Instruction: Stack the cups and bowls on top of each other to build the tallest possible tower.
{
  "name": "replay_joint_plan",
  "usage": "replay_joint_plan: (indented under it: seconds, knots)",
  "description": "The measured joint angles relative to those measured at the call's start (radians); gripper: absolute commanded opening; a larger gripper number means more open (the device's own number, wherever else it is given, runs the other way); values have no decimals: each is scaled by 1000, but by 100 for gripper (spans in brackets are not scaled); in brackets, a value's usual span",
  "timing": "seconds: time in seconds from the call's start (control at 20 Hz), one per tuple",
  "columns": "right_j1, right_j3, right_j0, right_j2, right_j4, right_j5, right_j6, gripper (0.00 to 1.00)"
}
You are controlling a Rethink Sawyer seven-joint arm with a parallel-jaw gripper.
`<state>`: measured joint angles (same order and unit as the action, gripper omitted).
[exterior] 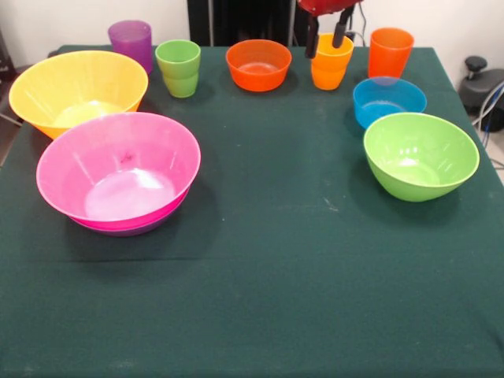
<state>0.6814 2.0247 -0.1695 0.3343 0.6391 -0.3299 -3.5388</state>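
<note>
Hand [326, 41]: fingers spread, straddling near rim of yellow-orange cup [330, 69]. Pink bowl [118, 169] nested in purple bowl [126, 230]. Remaining cups, bowls separate on bench [268, 276].

Counter [260, 283] covered edge to edge in dark green cloth, a few pale specks near the middle. Black panel [236, 20] upright behind far edge against white wall. Dark round-topped stand [477, 75] with cables [492, 106] off right edge.

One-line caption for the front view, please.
Gripper open around the yellow-orange cup; pink bowl nested in a purple one.
</note>
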Motion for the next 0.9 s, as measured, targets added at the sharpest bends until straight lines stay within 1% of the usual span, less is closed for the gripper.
replay_joint_plan:
  seconds: [0.1,0.4,0.55,0.7,0.9]
  knots:
    - [3,19,25,-28,-27,30,0,100]
    - [3,43,65,-77,-85,81,0,100]
    - [3,46,75,-94,-102,94,0,100]
    - [-9,46,87,-120,-133,123,0,100]
    - [-25,46,93,-131,-148,133,0,100]
